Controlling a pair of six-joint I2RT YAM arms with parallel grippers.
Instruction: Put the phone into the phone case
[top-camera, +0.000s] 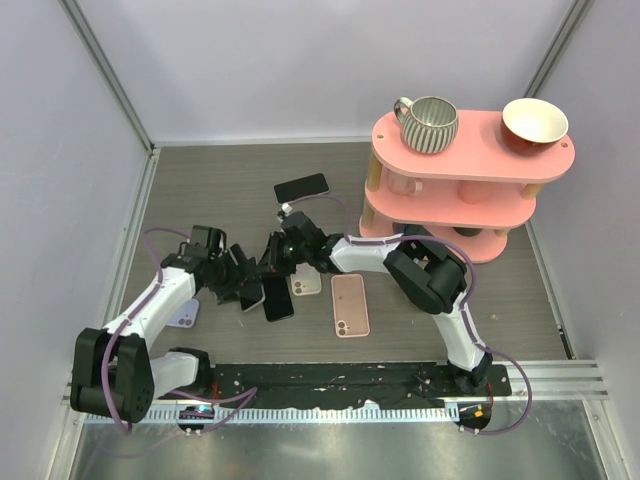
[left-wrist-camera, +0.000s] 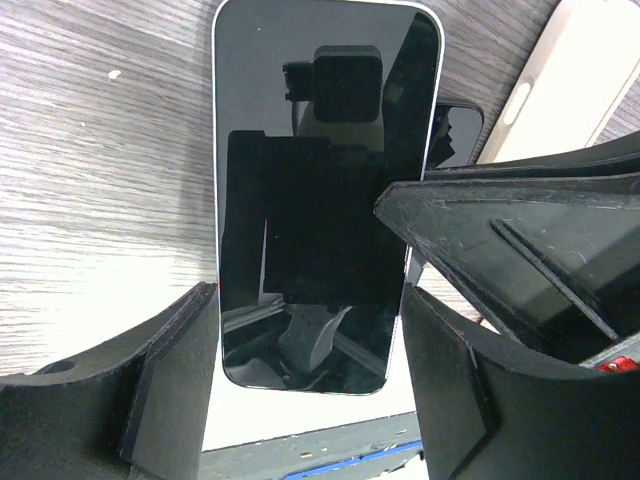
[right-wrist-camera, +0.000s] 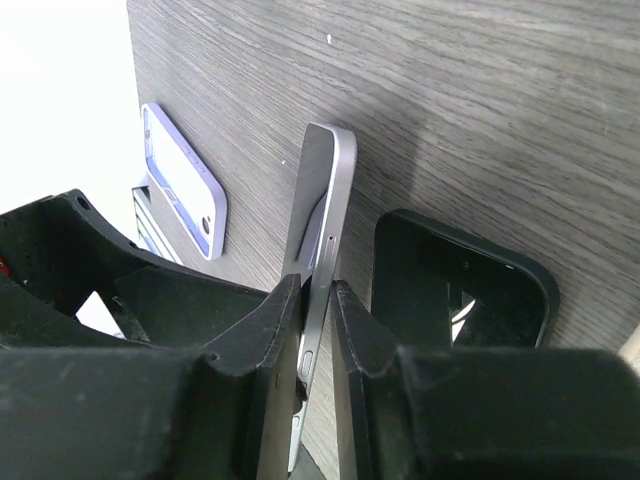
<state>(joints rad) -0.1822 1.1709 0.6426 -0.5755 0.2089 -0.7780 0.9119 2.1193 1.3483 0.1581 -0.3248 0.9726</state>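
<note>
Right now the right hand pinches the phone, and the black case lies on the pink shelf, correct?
No. The right hand pinches the phone, but the black case lies on the table beside it; the right wrist view shows this.

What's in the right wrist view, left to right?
lavender case → phone, edge-on, pinched in the right hand → black case
</note>
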